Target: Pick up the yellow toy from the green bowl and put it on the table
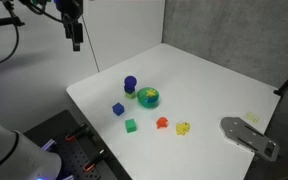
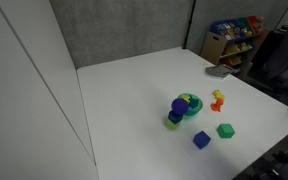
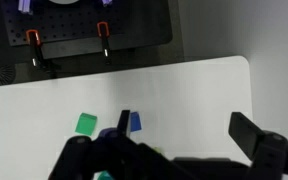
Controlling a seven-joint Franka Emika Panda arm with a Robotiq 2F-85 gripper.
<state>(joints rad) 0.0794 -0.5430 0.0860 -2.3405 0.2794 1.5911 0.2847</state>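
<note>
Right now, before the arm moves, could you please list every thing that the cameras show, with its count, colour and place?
table: one, white, carries all the toys.
green bowl: one, green, near the table's middle.
yellow toy: one, yellow, inside the green bowl.
stacked toys: three, purple, dark blue and light green, close beside the bowl.
blue cube: one, blue, on the table.
green cube: one, green, near the blue cube.
orange toy: one, orange, on the table.
lumpy toy: one, yellow, next to the orange toy.
metal piece: one, grey, at the table's edge.
gripper: one, black, high above the table, open, holding nothing.
</note>
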